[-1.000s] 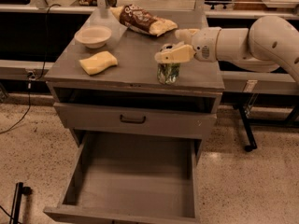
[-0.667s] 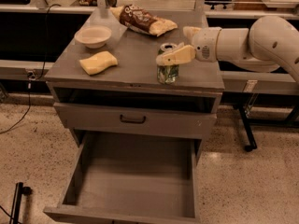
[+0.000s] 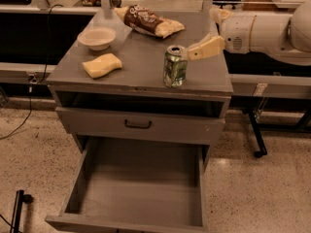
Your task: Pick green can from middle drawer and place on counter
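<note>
Counts as I read them on my feed:
- green can (image 3: 175,67): 1
- gripper (image 3: 201,33): 1, hanging over the counter's right edge just right of the can and not touching it, jaws spread
- arm (image 3: 265,30): 1, white
- counter (image 3: 141,57): 1
- bowl (image 3: 97,37): 1
- sponge (image 3: 102,65): 1, yellow
- snack bag (image 3: 148,22): 1
- drawers: I count 2, the pulled-out middle drawer (image 3: 141,188) and one closed drawer front (image 3: 138,125)
- bar handle (image 3: 138,125): 1

That makes 4 loose items on the counter. I can't tell what's in the dark slot under the top.
</note>
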Motion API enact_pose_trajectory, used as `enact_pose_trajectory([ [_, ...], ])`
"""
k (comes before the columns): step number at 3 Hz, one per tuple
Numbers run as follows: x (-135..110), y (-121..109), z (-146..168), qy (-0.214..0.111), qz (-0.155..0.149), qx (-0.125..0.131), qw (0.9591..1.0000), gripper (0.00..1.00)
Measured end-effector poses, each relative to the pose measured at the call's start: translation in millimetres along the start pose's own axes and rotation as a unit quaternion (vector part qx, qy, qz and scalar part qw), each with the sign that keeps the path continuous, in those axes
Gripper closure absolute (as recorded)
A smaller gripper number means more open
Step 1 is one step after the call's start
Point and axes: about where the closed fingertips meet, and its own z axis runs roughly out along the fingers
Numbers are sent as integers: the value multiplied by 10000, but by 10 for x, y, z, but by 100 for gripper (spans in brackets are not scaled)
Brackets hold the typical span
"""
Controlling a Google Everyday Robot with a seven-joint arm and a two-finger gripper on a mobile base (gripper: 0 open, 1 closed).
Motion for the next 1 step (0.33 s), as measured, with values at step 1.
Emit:
enact_pose_trajectory([
  [1, -1, -17, -38, -2, -76, 31, 10000, 0],
])
